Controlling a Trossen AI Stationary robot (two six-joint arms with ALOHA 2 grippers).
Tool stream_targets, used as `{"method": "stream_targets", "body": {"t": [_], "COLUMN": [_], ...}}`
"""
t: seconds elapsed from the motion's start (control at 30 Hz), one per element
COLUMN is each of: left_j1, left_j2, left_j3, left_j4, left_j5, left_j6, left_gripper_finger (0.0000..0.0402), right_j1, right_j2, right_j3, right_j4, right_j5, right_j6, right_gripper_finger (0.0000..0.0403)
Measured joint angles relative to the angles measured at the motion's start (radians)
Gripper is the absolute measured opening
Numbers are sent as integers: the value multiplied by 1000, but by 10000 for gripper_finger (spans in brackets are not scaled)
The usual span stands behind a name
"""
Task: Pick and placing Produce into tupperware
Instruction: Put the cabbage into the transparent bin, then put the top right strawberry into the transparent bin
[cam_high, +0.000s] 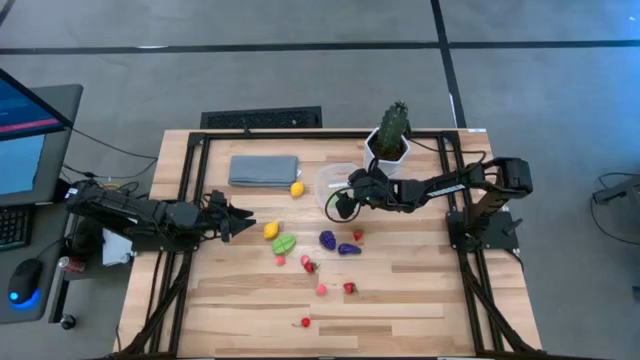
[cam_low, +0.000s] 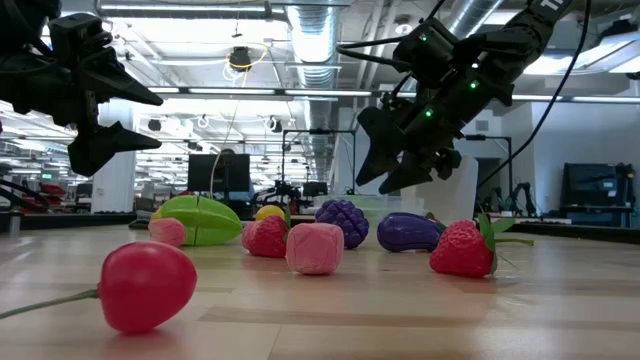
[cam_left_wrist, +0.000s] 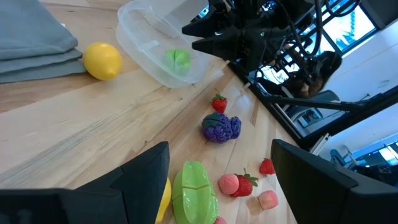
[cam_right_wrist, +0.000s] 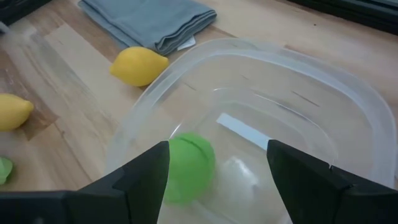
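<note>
The right claw hangs just over the near rim of the round clear plastic tupperware, fingers spread with nothing between them; a small green ball-shaped fruit lies inside the tupperware, so a drop looks finished. The left claw hovers high beside the tupperware's table-side neighbours, fingers wide apart and empty, aimed at the yellow toy fruit and green ridged vegetable, probably its next pick. A yellow lemon rests just beside the tupperware, near the folded grey-blue cloth; purple grapes and red strawberries lie farther off on the table
</note>
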Motion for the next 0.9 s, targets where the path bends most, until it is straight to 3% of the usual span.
{"method": "stream_targets", "body": {"t": [0.3,0.53,0.7,0.9], "left_j1": [0,0,0,0], "left_j2": [0,0,0,0], "left_j3": [0,0,0,0], "left_j4": [0,0,0,-1], "left_j5": [0,0,0,0], "left_j6": [-4,-6,2,4], "left_gripper_finger": [272,272,272,272], "right_j1": [87,199,282,364], "right_j2": [-82,-218,-249,-238], "right_j3": [0,0,0,-2], "right_j4": [6,-224,-436,-467], "right_j5": [-3,-1,33,109], "right_j6": [-120,-147,-59,77], "right_gripper_finger": [295,295,293,291]}}
